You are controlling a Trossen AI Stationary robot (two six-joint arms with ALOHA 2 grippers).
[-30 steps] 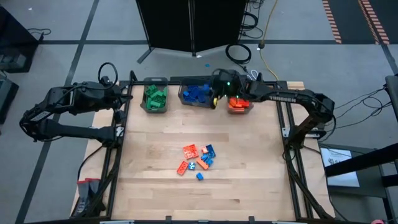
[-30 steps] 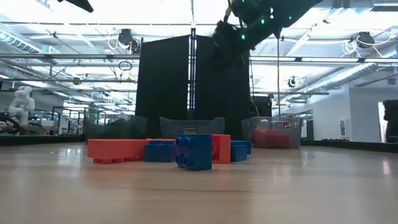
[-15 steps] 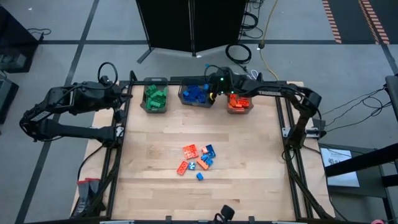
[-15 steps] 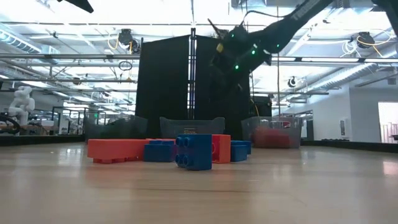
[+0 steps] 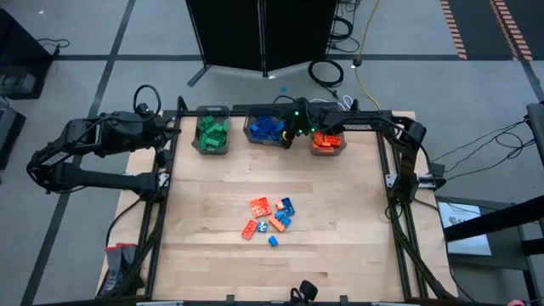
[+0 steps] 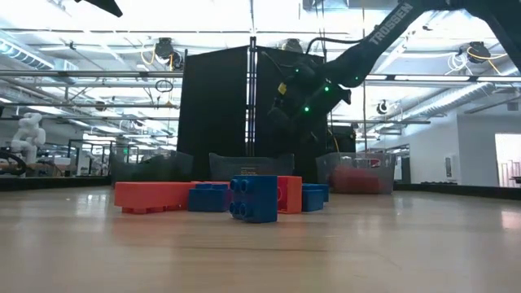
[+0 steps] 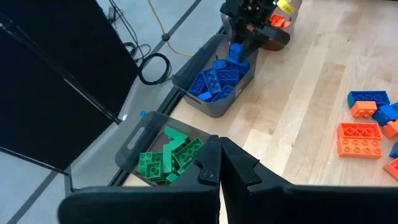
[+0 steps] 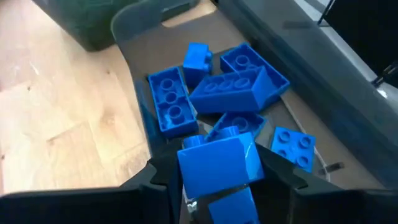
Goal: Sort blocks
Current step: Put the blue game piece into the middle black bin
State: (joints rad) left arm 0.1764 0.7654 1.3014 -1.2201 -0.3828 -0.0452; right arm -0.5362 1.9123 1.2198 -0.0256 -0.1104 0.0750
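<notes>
High view: right pincer (image 5: 288, 130) holds a blue studded plastic brick (image 8: 219, 160) over the blue-filled grey translucent bin (image 5: 252, 136).
Three bins hold sorted bricks; a small orange-and-blue cluster (image 5: 270, 217) remains on the wooden surface (image 5: 212, 221); left pincer (image 7: 219, 163), fingers together, waits.

The right arm stretches from its base at the 3 o'clock edge of the surface toward 12 o'clock, wrist tipped downward. Its right gripper (image 8: 219, 163) is clamped on a blue block (image 8: 219, 165), fingers pressed to both sides. The left arm lies folded at 9 o'clock, its left gripper (image 7: 219, 163) with fingers together, holding nothing.
</notes>
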